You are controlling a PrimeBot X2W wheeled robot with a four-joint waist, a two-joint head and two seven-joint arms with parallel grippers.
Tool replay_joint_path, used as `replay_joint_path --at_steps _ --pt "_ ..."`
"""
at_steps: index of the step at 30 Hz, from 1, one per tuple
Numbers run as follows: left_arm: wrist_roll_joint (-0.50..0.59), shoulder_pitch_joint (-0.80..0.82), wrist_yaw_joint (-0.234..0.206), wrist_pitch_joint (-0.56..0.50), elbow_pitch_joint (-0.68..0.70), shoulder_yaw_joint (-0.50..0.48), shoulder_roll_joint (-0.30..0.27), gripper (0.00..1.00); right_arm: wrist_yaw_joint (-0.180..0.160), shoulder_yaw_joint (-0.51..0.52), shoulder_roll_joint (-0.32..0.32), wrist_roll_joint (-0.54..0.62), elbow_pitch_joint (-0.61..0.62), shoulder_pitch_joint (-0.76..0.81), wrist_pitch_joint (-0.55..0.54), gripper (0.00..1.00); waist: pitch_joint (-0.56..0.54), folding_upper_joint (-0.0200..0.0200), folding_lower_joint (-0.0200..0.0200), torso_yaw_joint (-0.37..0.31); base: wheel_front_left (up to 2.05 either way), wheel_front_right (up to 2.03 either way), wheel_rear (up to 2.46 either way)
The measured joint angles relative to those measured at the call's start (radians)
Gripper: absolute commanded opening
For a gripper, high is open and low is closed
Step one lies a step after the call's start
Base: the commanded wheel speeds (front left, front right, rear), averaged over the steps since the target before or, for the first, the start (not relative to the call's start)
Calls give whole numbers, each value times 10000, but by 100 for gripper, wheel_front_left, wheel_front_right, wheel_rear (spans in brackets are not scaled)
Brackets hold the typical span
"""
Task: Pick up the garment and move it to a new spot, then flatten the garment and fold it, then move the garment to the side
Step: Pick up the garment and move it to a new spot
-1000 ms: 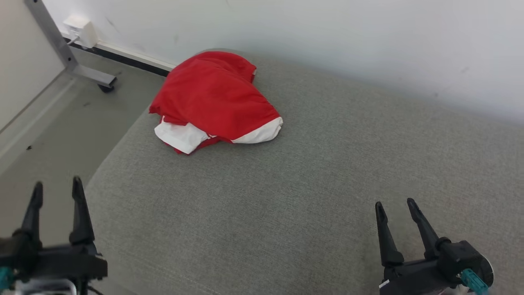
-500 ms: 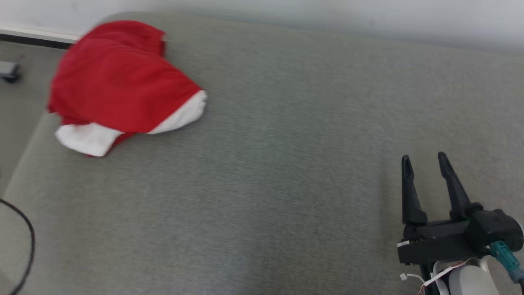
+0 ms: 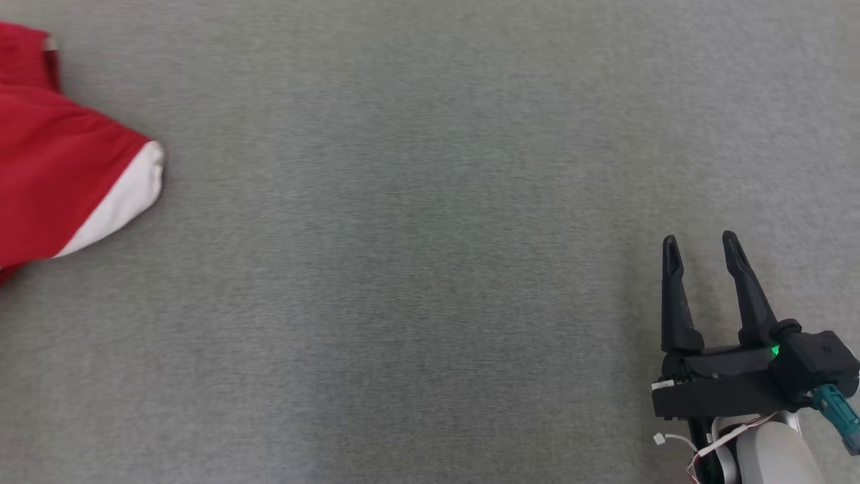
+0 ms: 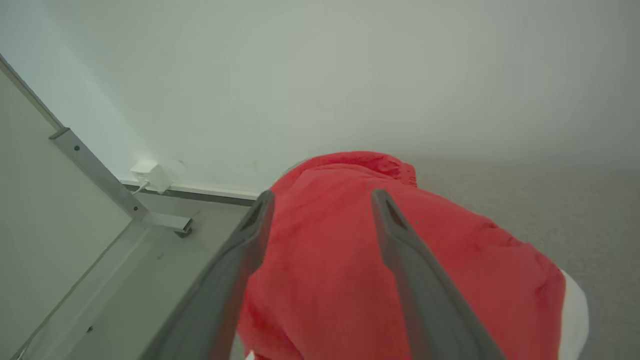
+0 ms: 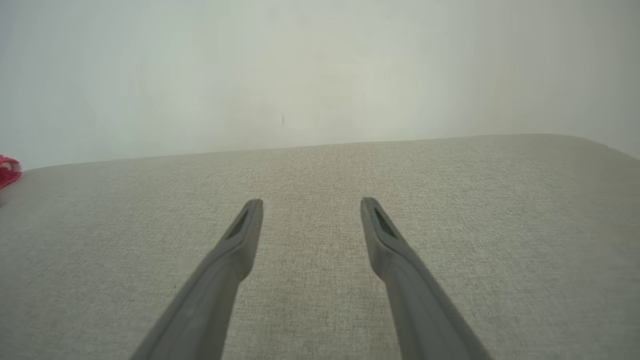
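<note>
The garment (image 3: 60,175) is a red shirt with white trim, lying bunched on the grey fabric surface at the head view's left edge, partly cut off. In the left wrist view the garment (image 4: 325,260) lies just beyond my left gripper (image 4: 322,197), whose fingers stand open with nothing between them. A small red corner of the garment (image 5: 7,170) shows at the far left of the right wrist view. My right gripper (image 3: 700,243) is open over bare fabric at the lower right, far from the garment; in its own view the right gripper (image 5: 311,201) holds nothing.
The grey upholstered surface (image 3: 416,269) spreads wide to the right of the garment. A white wall (image 5: 300,75) runs behind it. Left of the surface are a floor, a metal frame leg (image 4: 100,180) and a white wall box (image 4: 150,175).
The head camera has swung right and down, so the garment has slid to the picture's left edge and the left gripper has left the picture. Both grippers remain open.
</note>
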State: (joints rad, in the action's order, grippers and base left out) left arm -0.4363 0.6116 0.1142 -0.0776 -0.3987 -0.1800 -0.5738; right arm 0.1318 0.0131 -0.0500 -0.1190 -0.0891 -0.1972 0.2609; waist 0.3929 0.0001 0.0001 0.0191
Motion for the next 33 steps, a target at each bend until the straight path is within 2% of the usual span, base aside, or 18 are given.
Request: replay_joint_path --at_steps 7,13,14,15,18,24,28,33 --pt "-472 246 94 -1452 -1365 554 -278 100 0 59 -2 -42 165 3 8 100 333 0 0 -741 0 0 0" --pt "-803 309 104 -2512 -2188 988 -309 100 0 65 0 -44 171 15 8 100 323 0 -1 -916 0 0 0" --pt "-848 333 105 -2523 -2261 1032 -318 62 0 56 0 -46 167 21 8 100 300 0 -1 -924 0 0 0" --pt "-844 360 105 -2447 -2278 1085 -330 0 0 52 0 -52 167 26 8 100 275 -1 -1 -927 0 0 0" --pt "-755 497 105 -2238 -2399 1212 -364 0 0 52 0 -59 132 112 8 100 166 -2 -1 -907 0 0 0" --pt "-359 940 -259 -648 -2211 1137 -443 0 0 86 0 -102 81 172 10 100 -166 -2 -1 -763 0 0 0" --pt "-134 1234 -334 192 -1710 1183 -445 0 0 88 2 -151 -10 271 13 100 -464 -2 -2 -606 0 0 0" --pt "94 1795 -334 713 -617 1427 -430 0 0 4 2 -311 -140 382 31 100 -899 -2 -2 -443 0 0 0"
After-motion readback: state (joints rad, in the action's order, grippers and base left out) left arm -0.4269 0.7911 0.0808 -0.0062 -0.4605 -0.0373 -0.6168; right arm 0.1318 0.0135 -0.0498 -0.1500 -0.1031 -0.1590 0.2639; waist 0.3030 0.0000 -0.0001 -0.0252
